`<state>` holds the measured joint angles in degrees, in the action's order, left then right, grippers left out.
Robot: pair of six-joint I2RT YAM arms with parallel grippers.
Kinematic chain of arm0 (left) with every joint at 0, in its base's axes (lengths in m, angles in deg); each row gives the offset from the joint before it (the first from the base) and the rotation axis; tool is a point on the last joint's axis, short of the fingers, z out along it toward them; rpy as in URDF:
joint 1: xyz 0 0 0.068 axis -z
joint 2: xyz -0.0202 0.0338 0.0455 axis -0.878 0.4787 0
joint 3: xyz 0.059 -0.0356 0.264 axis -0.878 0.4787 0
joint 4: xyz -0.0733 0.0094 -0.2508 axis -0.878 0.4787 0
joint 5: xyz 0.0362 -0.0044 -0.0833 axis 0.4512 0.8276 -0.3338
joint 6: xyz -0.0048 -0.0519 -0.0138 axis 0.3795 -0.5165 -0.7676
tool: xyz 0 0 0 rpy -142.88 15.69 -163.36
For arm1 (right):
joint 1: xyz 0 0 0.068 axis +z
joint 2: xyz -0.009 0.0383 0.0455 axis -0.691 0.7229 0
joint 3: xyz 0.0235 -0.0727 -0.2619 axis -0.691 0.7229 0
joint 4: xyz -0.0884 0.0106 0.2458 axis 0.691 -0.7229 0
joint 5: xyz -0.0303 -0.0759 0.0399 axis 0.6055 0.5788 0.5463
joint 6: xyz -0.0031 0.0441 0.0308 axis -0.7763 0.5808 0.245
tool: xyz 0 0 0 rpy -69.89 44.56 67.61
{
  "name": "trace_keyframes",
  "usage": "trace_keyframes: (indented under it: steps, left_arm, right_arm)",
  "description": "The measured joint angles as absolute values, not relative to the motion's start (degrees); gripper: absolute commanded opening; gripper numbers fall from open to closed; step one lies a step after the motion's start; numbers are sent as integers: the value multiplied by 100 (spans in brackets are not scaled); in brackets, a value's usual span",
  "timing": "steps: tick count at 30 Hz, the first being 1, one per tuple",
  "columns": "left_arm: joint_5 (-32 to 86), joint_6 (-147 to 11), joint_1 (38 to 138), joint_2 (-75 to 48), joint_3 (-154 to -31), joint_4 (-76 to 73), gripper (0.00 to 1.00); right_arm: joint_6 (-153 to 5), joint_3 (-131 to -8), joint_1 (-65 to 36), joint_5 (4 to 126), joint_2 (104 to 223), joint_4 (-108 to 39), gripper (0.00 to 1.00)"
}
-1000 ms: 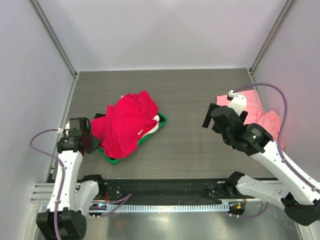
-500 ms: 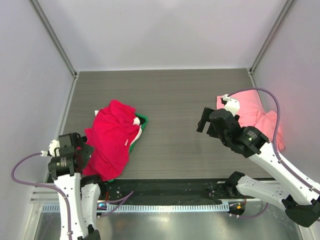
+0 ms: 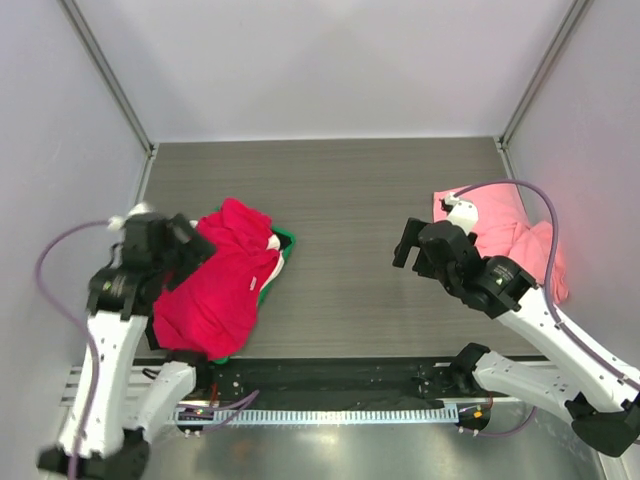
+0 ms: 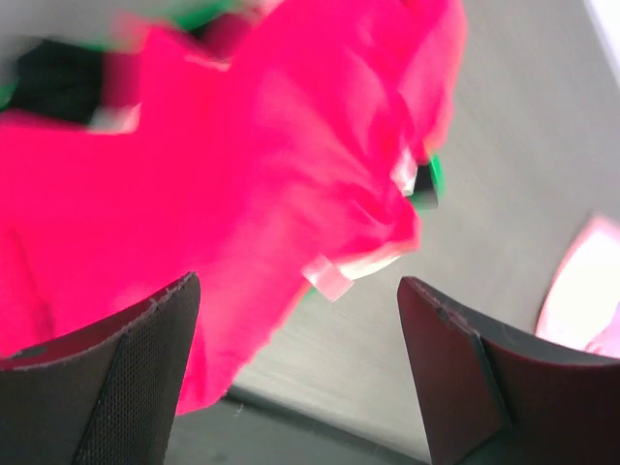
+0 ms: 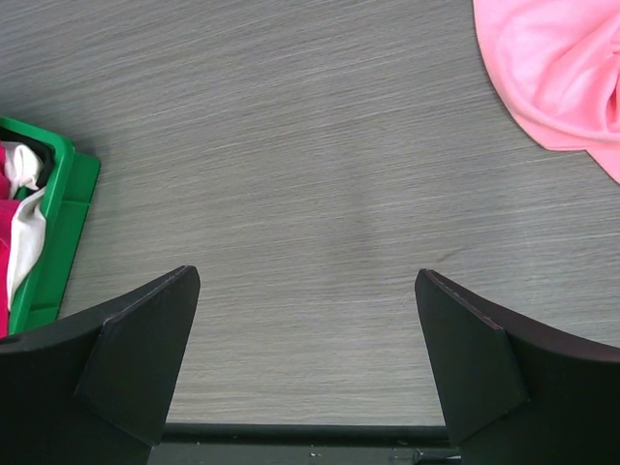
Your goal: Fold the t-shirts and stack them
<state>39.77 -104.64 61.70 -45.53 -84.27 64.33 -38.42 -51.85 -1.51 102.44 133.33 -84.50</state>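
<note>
A crumpled crimson pile of t-shirts with bits of white and black cloth lies on a green tray at the table's left near side. My left gripper hovers open over the pile's left edge. In the left wrist view its gripper holds nothing, and the red cloth lies below it. A salmon-pink t-shirt lies rumpled at the right wall. Just left of that shirt, my right gripper is open over bare table. The right wrist view shows this gripper empty, with the pink shirt at top right.
The grey wood-grain table is walled on three sides. The green tray shows at the left edge of the right wrist view. A black rail runs along the table's near edge, close to the pile's lower end.
The left gripper dragged the red pile and tray left and nearer, then opened and let go. It has since lifted back over the pile's left edge. The right gripper shifted slightly left.
</note>
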Motion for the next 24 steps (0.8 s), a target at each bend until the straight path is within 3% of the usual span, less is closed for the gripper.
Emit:
trace_keyframes:
  steps: [6,11,17,21,24]
  left_arm:
    - [4845,-10383,9785,-1937,-9522,5883,84]
    - [5066,-10385,10910,559,-10021,5336,87]
    - [4930,-10458,10499,1449,-9315,5164,88]
    - [4714,-10534,9673,854,-8465,4597,89]
    - [4495,-10523,8515,33,-7612,4254,90]
  right_arm:
    - [-3842,-5187,-151,10384,13427,-8515,100]
    - [-3848,-5353,-151,10548,13392,-8902,100]
    - [-3846,-5508,-151,10688,12912,-9352,100]
    - [-3844,-5510,-151,10800,12682,-9569,100]
    - [-3846,-5515,-151,10850,12741,-9626,99]
